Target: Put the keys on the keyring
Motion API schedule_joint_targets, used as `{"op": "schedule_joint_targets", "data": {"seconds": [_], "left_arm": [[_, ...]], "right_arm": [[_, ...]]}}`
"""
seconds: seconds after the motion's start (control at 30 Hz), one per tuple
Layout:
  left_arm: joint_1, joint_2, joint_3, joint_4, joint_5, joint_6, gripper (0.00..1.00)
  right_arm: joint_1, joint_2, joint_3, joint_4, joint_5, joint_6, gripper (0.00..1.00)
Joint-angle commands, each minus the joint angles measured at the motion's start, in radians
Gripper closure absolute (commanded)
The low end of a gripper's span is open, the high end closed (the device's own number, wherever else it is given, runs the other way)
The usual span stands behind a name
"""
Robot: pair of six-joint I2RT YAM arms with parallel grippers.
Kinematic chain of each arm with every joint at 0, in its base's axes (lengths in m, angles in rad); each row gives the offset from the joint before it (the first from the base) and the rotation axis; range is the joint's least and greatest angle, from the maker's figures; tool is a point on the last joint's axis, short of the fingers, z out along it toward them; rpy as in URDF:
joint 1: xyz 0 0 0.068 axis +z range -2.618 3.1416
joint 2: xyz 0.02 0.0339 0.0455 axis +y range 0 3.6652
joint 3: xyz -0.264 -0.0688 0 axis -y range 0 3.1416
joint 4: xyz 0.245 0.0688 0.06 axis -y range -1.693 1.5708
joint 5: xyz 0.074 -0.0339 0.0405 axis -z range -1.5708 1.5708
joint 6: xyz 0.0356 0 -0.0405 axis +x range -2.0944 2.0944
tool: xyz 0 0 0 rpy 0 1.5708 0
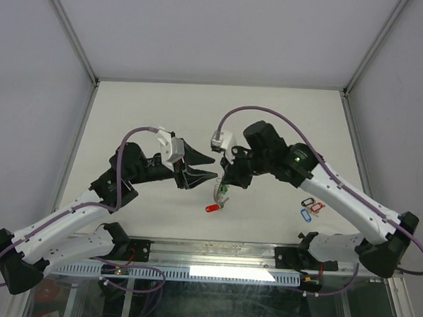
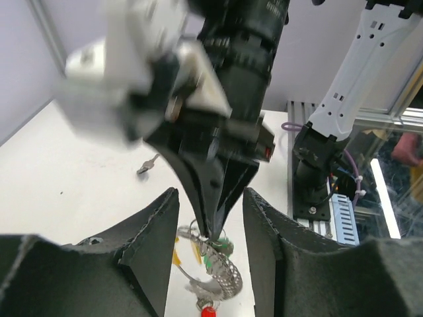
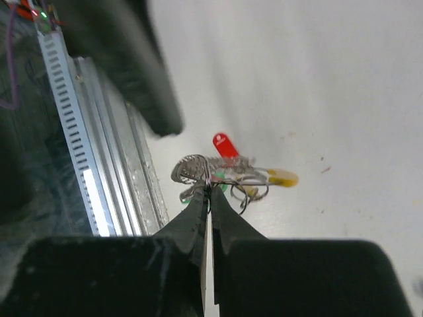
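"Keyring (image 3: 193, 168), where?"
"Right gripper (image 3: 210, 198) pinches its wire, holding it up so its keys (image 3: 225, 146) hang free."
"Left gripper (image 2: 210, 193)?"
"Fingers half spread, empty, pointing sideways, higher than the keyring. Loose keys (image 1: 310, 208) lie well right."

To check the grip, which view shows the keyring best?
The right wrist view: the keyring shows whole at the shut jaws' tips. The left wrist view crops it; in the top view it is tiny.
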Motion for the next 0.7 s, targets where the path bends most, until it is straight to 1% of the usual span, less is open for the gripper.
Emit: {"op": "schedule_joint_targets", "data": {"seconds": [0.0,0.1,0.2,0.47,0.67], "left_arm": [[0.007,-0.039,0.025,-0.060,-0.068,0.039,0.57],[0.007,-0.058,0.013,-0.080,-0.082,0.041,0.57],[0.007,-0.061,0.003,-0.090,-0.090,0.043,0.57],[0.007,-0.002,0.013,-0.104,-0.053,0.062,0.57],[0.007,0.038,0.028,-0.118,-0.050,0.092,0.54]], "right_arm": [[0.042,0.109,0.112,-0.206,0.196,0.004,1.00],[0.054,0.162,0.163,-0.268,0.222,0.020,1.00],[0.057,0.168,0.184,-0.285,0.221,0.025,1.00],[0.059,0.131,0.206,-0.252,0.171,0.033,1.00],[0.058,0.118,0.227,-0.233,0.139,0.059,1.00]]}}
